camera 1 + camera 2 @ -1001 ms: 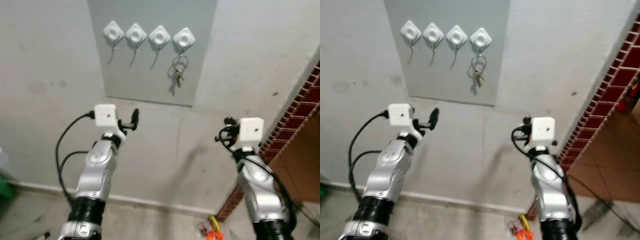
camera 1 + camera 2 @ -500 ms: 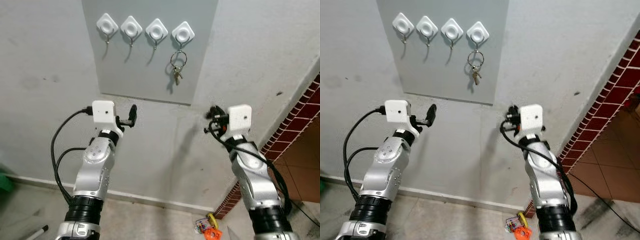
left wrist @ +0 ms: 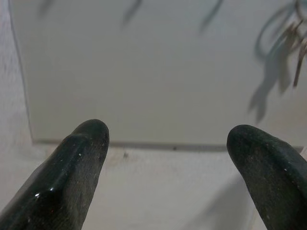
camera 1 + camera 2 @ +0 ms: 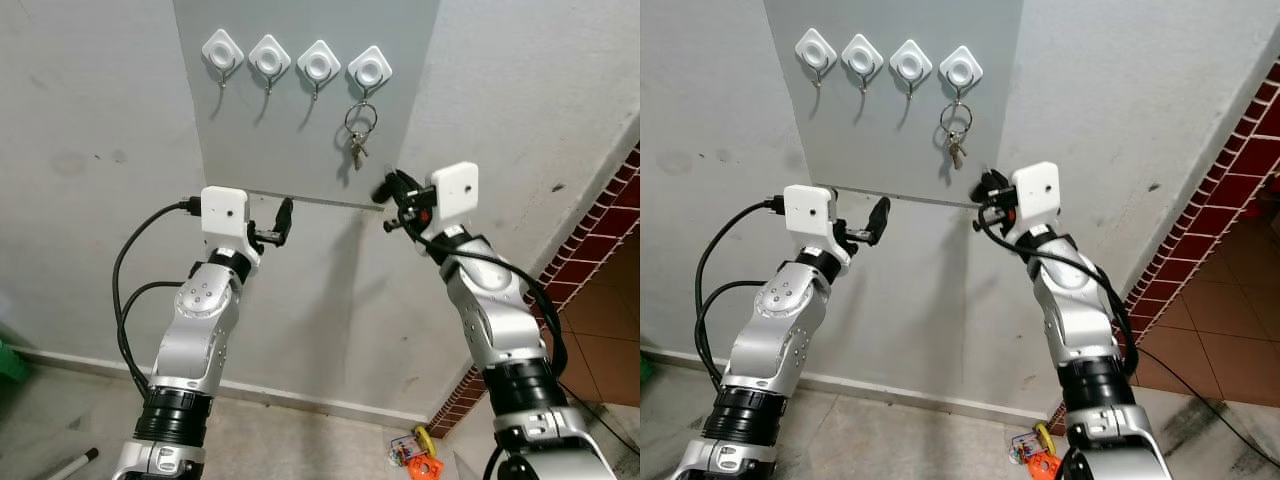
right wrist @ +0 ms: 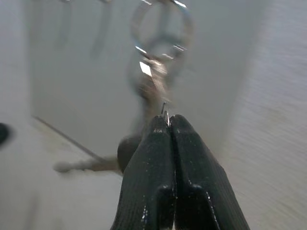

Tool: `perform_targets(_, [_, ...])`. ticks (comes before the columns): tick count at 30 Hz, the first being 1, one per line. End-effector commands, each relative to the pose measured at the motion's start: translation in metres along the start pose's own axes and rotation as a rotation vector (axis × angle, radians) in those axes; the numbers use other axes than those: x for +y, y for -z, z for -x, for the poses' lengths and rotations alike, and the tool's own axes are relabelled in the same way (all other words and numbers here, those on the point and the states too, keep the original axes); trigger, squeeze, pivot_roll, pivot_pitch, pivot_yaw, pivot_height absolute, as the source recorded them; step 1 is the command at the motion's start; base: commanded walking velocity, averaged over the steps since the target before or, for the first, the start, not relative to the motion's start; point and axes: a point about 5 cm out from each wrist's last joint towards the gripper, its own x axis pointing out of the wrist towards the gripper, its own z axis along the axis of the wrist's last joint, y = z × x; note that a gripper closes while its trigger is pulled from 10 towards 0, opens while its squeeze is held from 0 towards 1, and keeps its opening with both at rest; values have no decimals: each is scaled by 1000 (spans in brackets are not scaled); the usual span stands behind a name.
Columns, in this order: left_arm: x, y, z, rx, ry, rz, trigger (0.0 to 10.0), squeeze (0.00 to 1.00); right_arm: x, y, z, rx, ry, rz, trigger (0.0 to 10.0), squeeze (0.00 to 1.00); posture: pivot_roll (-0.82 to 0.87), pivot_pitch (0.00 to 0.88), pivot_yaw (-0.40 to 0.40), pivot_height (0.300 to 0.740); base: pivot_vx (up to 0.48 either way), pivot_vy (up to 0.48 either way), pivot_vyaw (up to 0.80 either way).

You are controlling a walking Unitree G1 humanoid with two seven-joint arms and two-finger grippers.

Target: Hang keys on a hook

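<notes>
In the left eye view, the keys [image 4: 357, 138] are seen hung on the rightmost hook [image 4: 369, 70], just above the right gripper [image 4: 386, 190]. In its wrist view, its fingers [image 5: 165, 158] are pressed closed on a thin metal ring with a black-headed key. The left gripper [image 3: 168, 158] is held open.

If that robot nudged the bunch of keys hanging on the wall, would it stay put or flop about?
The keys would probably swing, since they dangle loosely from a ring on the rightmost hook. They look small and thin, so likely light. Being metal, they may slip from the right end effector, which is shut just below them.
</notes>
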Motion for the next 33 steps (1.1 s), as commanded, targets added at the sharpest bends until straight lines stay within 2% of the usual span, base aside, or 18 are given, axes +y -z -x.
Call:
perform_targets(1, [-5,-13,-4,-38,22,-8,10000,0,3,-8,-7,-31,-46,-17,10000,0,102,0,-29,740,0,0,0])
perform_targets(4, [-7,-19,-6,-54,31,-4,10000,0,11,-20,-17,-72,-108,-47,10000,0,102,0,-29,740,0,0,0])
perform_targets(16, [-12,-33,-10,-91,59,-1,10000,0,16,-47,-39,-166,-157,-103,10000,0,110,0,-35,740,0,0,0])
perform_targets(33, [-15,-38,-10,-99,74,2,10000,0,17,-61,-59,-206,-172,-163,10000,0,119,0,-38,740,0,0,0])
